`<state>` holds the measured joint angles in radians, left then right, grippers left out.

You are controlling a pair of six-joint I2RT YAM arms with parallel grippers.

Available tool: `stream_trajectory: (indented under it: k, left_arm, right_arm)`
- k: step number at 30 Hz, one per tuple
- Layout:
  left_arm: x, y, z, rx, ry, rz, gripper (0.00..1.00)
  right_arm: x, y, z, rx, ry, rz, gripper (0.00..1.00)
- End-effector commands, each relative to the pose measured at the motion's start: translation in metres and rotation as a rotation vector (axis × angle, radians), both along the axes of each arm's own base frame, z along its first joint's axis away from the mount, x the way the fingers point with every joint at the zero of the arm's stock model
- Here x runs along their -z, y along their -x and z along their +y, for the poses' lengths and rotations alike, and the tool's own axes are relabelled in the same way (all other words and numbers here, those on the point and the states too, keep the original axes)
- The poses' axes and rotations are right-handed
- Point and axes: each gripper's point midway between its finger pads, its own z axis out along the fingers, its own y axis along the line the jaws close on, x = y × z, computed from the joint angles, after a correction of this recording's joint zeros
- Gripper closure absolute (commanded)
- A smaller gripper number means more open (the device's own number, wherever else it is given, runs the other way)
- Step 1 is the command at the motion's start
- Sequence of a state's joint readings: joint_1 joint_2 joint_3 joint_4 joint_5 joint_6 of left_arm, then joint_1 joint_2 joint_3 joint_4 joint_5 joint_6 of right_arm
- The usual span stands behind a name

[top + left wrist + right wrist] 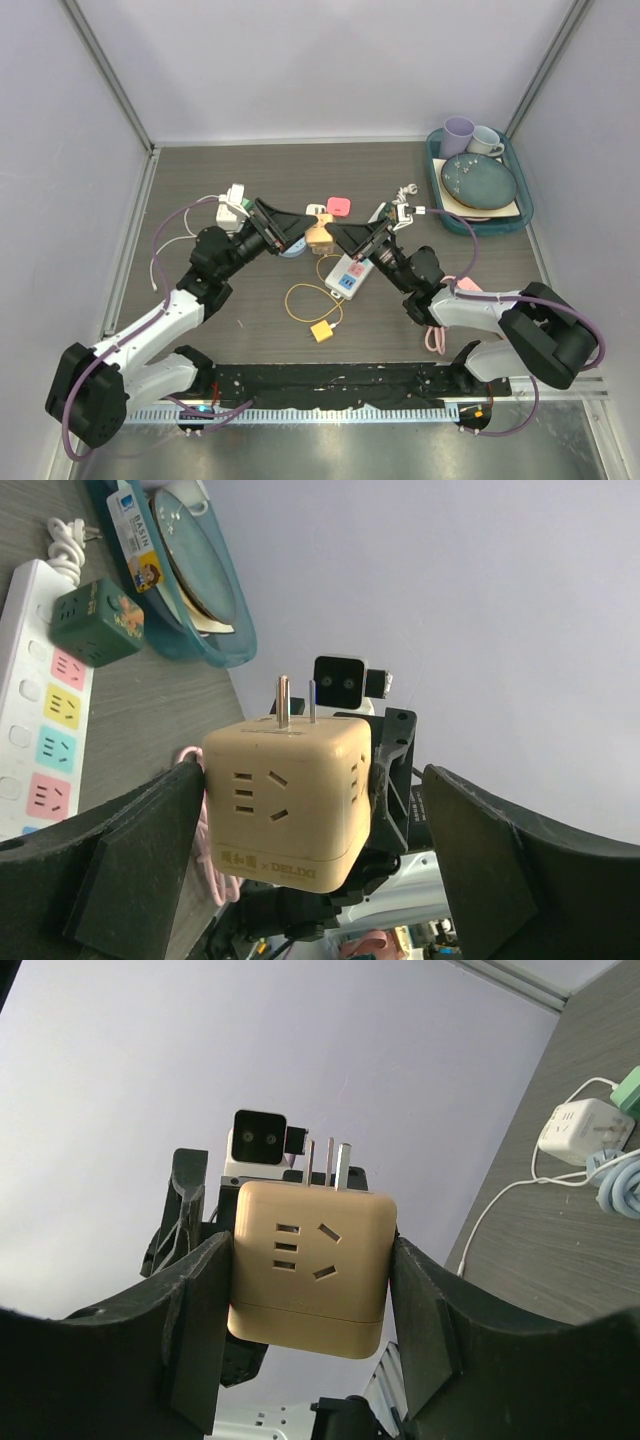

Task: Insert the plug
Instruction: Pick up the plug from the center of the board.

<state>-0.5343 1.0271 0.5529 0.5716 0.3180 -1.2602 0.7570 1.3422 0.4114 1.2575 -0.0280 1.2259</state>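
Right wrist view shows the right gripper pinching the tan cube plug by its flat sides, mid-table just left of the power strip, with the left gripper spread wide either side of it; the plug looks like rigid, light, smooth plastic that could slip, so opposite faces seem the place to hold.

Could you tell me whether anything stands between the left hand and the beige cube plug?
Nothing visible does: the beige cube plug sits inside the open left hand, with a gap on one side, while the right hand grips it.
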Motion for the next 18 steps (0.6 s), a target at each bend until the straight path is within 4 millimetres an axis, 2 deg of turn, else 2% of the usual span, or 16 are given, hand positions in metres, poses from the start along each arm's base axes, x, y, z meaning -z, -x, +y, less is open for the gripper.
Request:
stream_trajectory:
  k: [1,8,18]
  left_arm:
    - [-0.036,0.010,-0.003,0.057,0.075,-0.091,0.08]
    - [-0.038,0.014,-0.006,0.086,0.078,-0.097,0.24]
    - [-0.043,0.016,-0.008,0.106,0.099,-0.107,0.44]
  right_arm:
    - [-0.047,0.012,-0.011,-0.011,-0.149,-0.130,0.99]
    - [-0.050,0.013,-0.012,-0.032,-0.196,-0.124,0.99]
    - [-0.044,0.013,-0.002,-0.073,-0.165,-0.108,0.99]
